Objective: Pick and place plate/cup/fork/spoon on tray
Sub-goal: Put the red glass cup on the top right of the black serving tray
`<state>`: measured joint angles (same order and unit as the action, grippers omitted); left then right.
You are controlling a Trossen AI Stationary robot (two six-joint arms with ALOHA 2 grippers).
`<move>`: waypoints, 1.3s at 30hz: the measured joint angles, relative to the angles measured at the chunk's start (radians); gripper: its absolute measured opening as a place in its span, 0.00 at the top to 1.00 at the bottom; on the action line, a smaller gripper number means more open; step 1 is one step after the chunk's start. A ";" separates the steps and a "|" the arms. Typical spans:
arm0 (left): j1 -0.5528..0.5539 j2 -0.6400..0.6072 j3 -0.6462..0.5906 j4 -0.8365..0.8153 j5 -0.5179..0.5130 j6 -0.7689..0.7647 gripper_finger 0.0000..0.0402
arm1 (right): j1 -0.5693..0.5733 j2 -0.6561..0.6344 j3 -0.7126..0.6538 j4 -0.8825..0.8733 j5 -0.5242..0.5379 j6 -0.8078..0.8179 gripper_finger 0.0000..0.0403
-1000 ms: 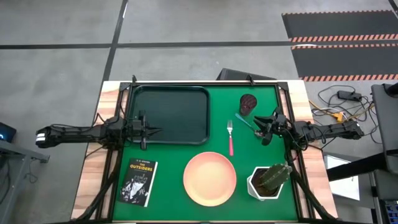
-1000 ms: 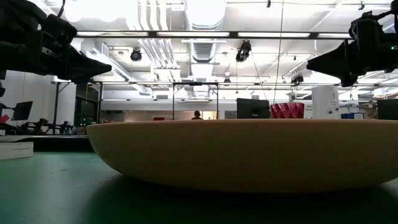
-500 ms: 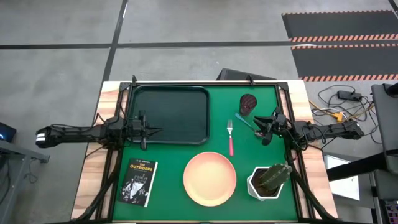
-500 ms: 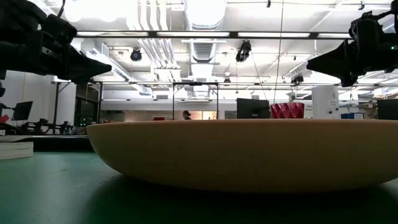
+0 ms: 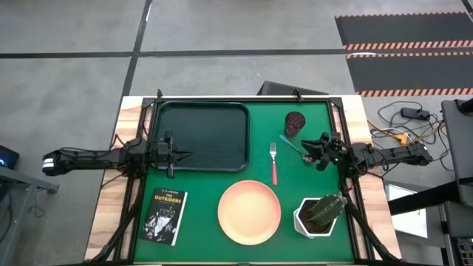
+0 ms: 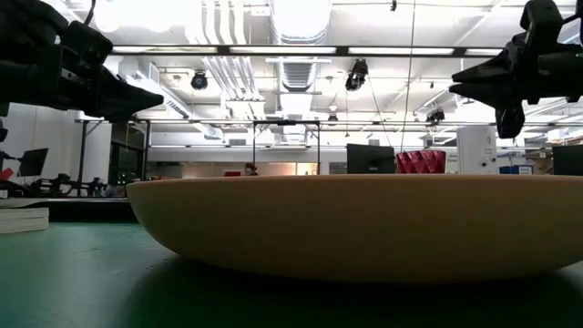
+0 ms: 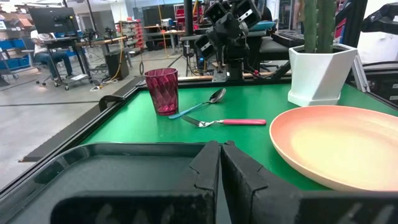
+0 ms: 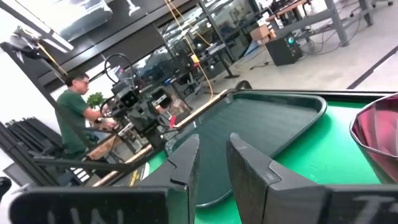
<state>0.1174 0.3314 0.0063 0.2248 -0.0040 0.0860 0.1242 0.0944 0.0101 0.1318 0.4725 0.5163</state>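
The peach plate [image 5: 250, 212] lies on the green mat near the front edge and fills the low view [image 6: 364, 223]. The maroon cup [image 5: 295, 123] stands upright at the back right. The pink-handled fork [image 5: 273, 164] and the teal-handled spoon [image 5: 290, 142] lie flat between the cup and the plate. The dark tray [image 5: 201, 137] sits at the back left. My left gripper [image 5: 189, 155] is shut, hovering over the tray's front rim. My right gripper [image 5: 307, 146] is slightly open above the spoon's bowl end, pointing toward the table's left edge; its wrist view [image 8: 213, 155] shows a narrow gap.
A white pot with a cactus [image 5: 320, 214] stands at the front right, close under my right arm. A black book [image 5: 165, 215] lies at the front left. A person [image 8: 74, 118] sits beyond the table's right side.
My right gripper has rolled about its own long axis while staying above the spoon. My left arm and all the table's things have kept still.
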 joint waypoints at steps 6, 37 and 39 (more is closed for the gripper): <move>-0.003 0.009 0.000 0.062 0.014 -0.119 1.00 | 0.000 0.001 0.000 0.024 0.000 0.014 0.83; 0.001 0.309 0.207 0.643 -0.263 0.218 1.00 | -0.248 0.564 0.676 -0.341 0.026 -0.146 0.83; 0.001 0.321 0.206 0.657 -0.335 0.219 1.00 | -0.263 0.602 0.741 -0.407 0.025 -0.120 0.83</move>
<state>0.1184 0.6526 0.2123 0.8816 -0.3392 0.3046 -0.1385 0.6969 0.7514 -0.2756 0.4976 0.3965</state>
